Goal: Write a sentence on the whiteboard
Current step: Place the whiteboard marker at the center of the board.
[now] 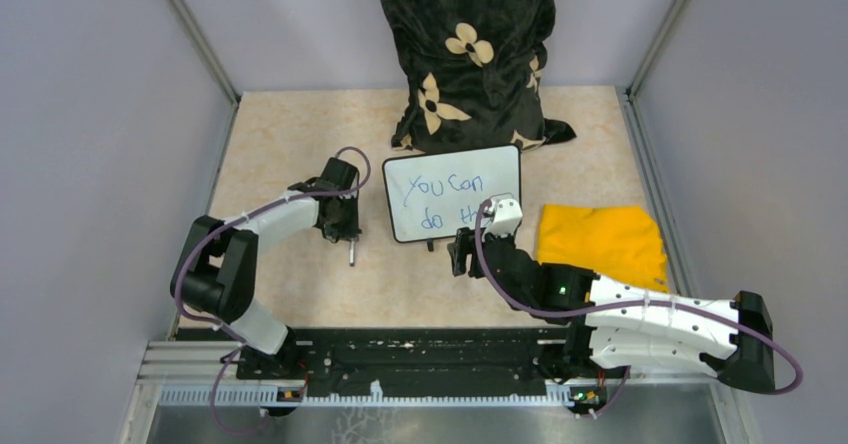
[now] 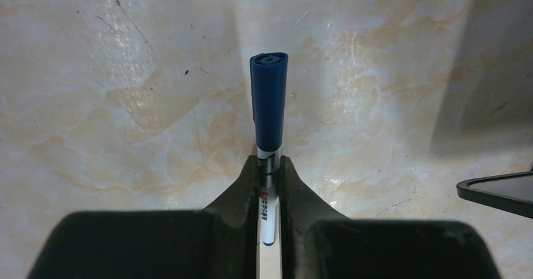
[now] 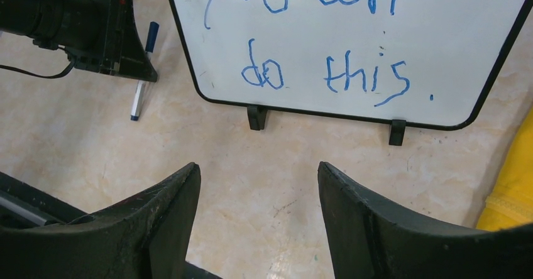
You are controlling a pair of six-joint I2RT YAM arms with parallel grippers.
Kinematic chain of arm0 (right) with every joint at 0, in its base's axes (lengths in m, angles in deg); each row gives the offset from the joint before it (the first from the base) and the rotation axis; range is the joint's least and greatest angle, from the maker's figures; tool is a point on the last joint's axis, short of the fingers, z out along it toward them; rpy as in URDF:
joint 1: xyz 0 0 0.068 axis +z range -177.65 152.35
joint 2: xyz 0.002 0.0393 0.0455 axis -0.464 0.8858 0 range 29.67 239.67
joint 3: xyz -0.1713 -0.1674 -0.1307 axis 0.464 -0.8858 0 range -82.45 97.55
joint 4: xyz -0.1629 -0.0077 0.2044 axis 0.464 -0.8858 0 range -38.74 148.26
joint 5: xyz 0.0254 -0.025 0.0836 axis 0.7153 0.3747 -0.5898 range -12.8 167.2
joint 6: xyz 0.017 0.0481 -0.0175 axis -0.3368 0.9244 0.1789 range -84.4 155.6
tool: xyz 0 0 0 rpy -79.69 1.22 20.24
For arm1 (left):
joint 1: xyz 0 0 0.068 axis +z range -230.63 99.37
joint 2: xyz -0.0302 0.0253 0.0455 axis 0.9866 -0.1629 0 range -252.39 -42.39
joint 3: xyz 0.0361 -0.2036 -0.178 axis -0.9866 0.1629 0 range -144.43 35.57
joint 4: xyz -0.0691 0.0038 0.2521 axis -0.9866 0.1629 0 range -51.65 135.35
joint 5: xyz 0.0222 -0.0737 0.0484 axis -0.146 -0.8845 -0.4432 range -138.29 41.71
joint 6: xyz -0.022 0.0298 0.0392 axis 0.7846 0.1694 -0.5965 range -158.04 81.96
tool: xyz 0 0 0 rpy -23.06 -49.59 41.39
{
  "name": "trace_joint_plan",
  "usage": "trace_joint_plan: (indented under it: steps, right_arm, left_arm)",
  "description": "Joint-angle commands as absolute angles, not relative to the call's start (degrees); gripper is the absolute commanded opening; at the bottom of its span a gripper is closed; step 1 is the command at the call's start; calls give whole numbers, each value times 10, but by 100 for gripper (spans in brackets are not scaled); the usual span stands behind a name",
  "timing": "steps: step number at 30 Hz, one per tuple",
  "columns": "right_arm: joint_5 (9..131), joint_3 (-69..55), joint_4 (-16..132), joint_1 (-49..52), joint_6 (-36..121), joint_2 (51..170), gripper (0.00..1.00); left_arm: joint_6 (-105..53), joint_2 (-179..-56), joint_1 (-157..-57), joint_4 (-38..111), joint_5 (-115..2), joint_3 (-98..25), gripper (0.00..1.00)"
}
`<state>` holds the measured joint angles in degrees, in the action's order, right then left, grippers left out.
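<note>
Two arms reach out over the beige marbled table (image 1: 290, 144) in the top view. The left arm bends at its elbow on the left and points the left gripper (image 1: 346, 234) down at the tabletop, just left of the whiteboard (image 1: 450, 169), with a marker (image 1: 351, 254) poking out on its near side. The right arm stretches from the near right across towards the middle, and the right gripper (image 1: 462, 254) is held well above the table just near of the board's near edge. Its white wrist block covers the end of the sentence (image 1: 440, 192), so only "You Can / do th" can be read. The board stands mid-table, propped in front of a black flowered cloth (image 1: 465, 54), with a yellow cloth (image 1: 600, 239) to its right. In the left wrist view the left gripper (image 2: 269, 163) has its jaws drawn in on the white barrel of the marker (image 2: 269, 103), whose blue cap points away. The barrel's small print is too fine to read, and one corner of the whiteboard (image 2: 496, 191) shows at the right edge. In the right wrist view the right gripper (image 3: 259, 172) has its jaws well apart with only bare table between them. The whiteboard (image 3: 440, 40) stands beyond on two black feet (image 3: 256, 117). The sentence (image 3: 327, 78) reads "do this." in full, but its upper line is cut off by the frame.
</note>
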<state>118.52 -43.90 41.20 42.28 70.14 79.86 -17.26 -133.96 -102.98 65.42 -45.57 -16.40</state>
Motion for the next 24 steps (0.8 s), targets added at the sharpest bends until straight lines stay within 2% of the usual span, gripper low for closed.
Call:
trace_joint_plan:
  steps: [1, 24]
  right_arm:
    - [1185, -440, 432, 418, 697, 789, 68]
    - [1184, -444, 429, 418, 697, 778, 68]
  left_arm:
    - [-173, -1354, -1027, 662, -461, -182, 13]
    - [-173, -1369, -1028, 668, -460, -185, 21]
